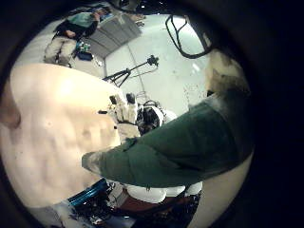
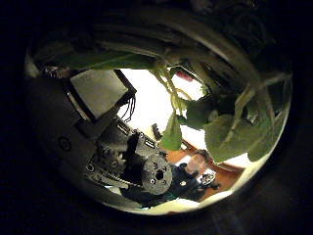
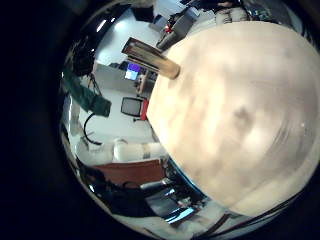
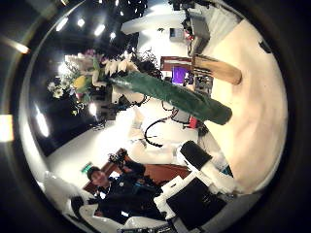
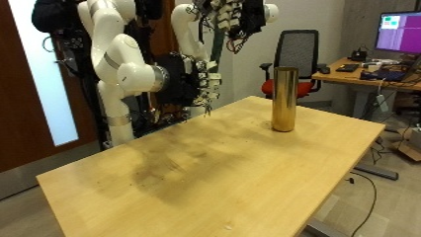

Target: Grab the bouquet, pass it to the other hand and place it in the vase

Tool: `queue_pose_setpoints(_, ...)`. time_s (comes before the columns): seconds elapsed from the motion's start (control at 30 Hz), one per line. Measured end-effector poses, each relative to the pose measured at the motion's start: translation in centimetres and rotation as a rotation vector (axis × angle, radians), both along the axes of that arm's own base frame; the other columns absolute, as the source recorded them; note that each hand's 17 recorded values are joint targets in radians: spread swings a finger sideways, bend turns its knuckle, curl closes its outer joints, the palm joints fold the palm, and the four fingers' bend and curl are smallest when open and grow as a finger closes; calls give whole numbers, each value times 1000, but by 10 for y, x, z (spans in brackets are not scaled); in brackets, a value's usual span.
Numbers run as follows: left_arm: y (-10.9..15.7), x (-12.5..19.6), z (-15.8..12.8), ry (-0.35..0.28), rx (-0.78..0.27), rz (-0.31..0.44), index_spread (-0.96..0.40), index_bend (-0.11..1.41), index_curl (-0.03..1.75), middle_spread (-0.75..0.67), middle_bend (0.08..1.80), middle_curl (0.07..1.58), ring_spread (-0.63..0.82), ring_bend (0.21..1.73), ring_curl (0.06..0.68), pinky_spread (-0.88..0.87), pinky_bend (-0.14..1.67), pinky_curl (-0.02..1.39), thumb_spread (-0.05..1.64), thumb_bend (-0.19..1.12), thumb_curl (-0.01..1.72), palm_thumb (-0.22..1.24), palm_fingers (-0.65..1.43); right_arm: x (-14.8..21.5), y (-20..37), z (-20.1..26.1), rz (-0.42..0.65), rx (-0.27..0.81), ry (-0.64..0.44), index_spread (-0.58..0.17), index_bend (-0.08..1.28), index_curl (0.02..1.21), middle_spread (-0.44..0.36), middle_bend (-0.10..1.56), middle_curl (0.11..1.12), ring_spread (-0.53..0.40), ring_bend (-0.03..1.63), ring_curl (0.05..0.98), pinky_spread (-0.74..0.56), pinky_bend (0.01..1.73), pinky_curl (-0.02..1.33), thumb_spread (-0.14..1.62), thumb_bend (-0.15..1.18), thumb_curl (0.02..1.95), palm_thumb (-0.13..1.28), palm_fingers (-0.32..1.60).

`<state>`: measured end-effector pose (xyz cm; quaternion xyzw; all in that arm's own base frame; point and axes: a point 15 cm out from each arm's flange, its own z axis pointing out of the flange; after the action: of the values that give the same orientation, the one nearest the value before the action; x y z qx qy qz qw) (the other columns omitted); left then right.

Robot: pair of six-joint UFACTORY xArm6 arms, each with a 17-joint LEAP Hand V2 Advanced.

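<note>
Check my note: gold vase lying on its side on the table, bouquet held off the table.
Not lying: the outside view shows the vase standing upright on the table. The bouquet is held off the table.

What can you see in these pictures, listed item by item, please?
table: one, light wood, under both arms.
vase: one, gold, upright on the table's far side, nothing in it yet.
bouquet: one, dark green wrap with flowers at one end, held up in the air by the left hand, well above the table.
chair: one, black, on the floor behind the vase.
monitor: one, lit, on a desk beyond the table.
left hand: one, black and white, raised high, fingers round the bouquet.
right hand: one, black and white, lower, above the table's far edge, holding nothing that shows; its fingers are unclear.
</note>
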<state>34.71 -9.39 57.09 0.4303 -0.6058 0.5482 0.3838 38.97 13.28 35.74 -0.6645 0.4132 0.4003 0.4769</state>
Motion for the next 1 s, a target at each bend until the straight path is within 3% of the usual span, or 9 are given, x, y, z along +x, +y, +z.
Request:
queue_pose_setpoints(0.2,41,6,36,-125,40,122,-787,428,1237,-549,1136,1062,-411,1528,583,-534,1252,738,187,-20,864,1158,933,5,-4,-1,-22,21,8,-416,118,186,61,167,275,161,332,263,309,404,408,950,-29,419,681,-97)
queue_pose_setpoints(0.5,104,13,73,-225,62,296,-769,329,1425,-540,1122,1065,-411,1520,573,-539,1223,750,167,-20,899,1154,950,-3,-2,-20,-23,40,68,-405,137,174,75,171,257,162,312,260,320,406,368,955,-27,406,689,-71)
queue_pose_setpoints(0.77,147,31,70,-251,79,398,-736,285,1505,-541,1098,1069,-413,1501,568,-549,1192,759,166,-20,916,1150,974,-3,-2,-19,-25,41,71,-391,144,189,71,171,254,162,303,261,327,410,347,955,-25,408,703,-57)
queue_pose_setpoints(1.0,172,54,37,-218,105,450,-693,242,1557,-547,1074,1076,-416,1482,566,-558,1163,769,169,-20,928,1146,994,-4,-2,-20,-24,41,69,-388,145,203,70,172,255,162,296,262,327,412,334,962,-27,409,708,-51)
